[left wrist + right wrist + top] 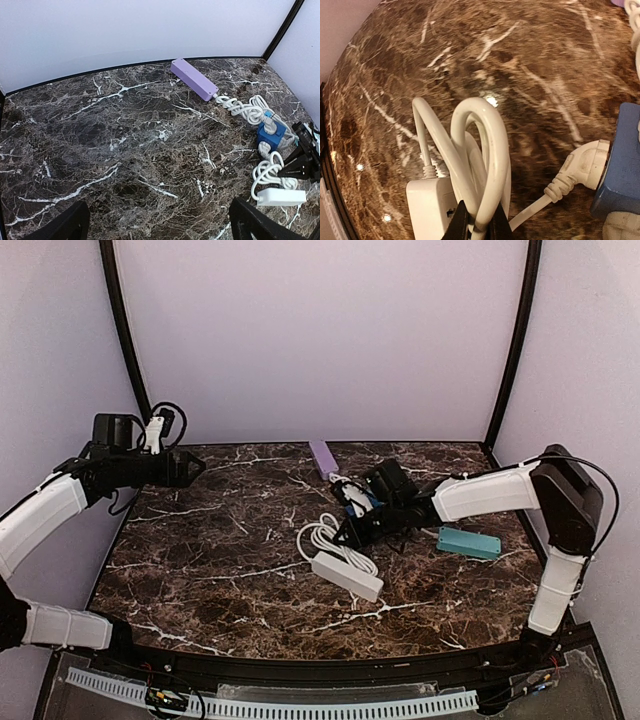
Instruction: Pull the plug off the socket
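The blue cube socket (pixel 361 502) sits right of centre on the marble table; it also shows in the left wrist view (pixel 270 135) and the right wrist view (pixel 620 170). A white plug (pixel 584 165) is pushed into its side. Its cable runs into white coiled loops (pixel 485 150). My right gripper (pixel 477 227) is shut on these loops, left of the socket and just above the white power strip (pixel 426 206). In the top view the right gripper (pixel 351 532) is low over the table. My left gripper (pixel 194 468) is open, empty and raised at the far left; its fingertips (pixel 66 226) stand wide apart.
A purple power strip (pixel 322 457) lies at the back, its white cable (pixel 240 107) coiled toward the socket. A teal power strip (pixel 468 542) lies under my right arm. The white power strip (pixel 347 575) lies near the middle. Curtain walls enclose the table.
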